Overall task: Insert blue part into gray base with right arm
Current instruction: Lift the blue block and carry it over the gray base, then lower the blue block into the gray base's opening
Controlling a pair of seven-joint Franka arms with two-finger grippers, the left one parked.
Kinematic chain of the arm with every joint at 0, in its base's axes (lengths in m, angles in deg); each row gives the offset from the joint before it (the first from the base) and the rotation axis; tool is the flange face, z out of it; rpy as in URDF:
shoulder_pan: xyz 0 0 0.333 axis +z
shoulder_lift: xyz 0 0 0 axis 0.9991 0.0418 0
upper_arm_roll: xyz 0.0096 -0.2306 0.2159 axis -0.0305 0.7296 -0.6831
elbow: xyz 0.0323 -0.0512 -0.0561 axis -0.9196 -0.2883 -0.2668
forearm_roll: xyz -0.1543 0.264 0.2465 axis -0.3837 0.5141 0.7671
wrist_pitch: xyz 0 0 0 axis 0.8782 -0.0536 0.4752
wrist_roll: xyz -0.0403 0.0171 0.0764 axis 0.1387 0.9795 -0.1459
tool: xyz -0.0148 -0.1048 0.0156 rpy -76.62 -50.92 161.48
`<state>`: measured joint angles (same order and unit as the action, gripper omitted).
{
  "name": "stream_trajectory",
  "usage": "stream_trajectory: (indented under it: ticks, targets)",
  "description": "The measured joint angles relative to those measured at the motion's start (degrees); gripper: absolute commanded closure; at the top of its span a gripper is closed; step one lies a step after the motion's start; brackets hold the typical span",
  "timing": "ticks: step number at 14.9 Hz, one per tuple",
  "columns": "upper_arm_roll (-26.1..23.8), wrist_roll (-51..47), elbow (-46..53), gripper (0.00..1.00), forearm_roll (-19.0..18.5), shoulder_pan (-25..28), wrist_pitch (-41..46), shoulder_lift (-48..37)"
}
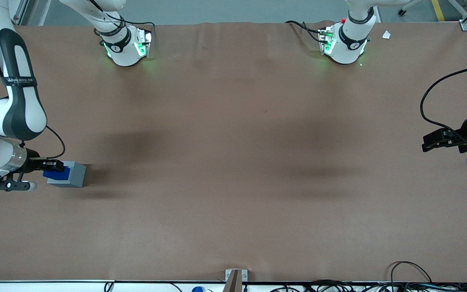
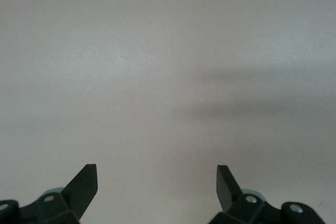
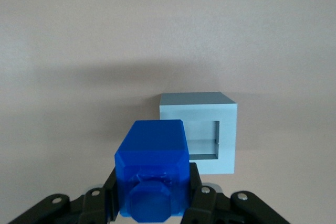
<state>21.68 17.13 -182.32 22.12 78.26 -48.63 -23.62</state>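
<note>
The right arm reaches down at the working arm's end of the table. Its gripper is shut on the blue part, and in the right wrist view the gripper has a black finger pressed on each side of the blue part. The part hangs just above the gray base, partly covering its top. In the right wrist view the gray base rests on the brown table with its square recess showing, partly hidden by the blue part.
Two white arm pedestals with green lights stand at the table's edge farthest from the front camera. A small metal bracket sits at the near edge. Loose black cables lie along the near edge toward the parked arm's end.
</note>
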Motion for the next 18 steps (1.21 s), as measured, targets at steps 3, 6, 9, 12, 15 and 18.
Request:
stream_trajectory:
  ticks: [3, 6, 9, 12, 15, 18]
  targets:
    - [0.1, 2.3, 0.0, 1.0, 0.0, -1.5, 0.0, 0.7]
    - [0.1, 3.7, 0.0, 1.0, 0.1, -3.3, 0.0, 1.4]
    - [0.1, 3.8, 0.0, 1.0, 0.2, -3.7, 0.1, 2.4]
    - [0.0, 3.8, -0.1, 1.0, 0.2, -3.7, 0.3, 3.4]
    - [0.0, 4.2, -0.1, 1.0, 0.3, -3.8, 0.4, 3.4]
    - [0.0, 4.4, -0.1, 1.0, 0.3, -3.8, 0.4, 3.4]
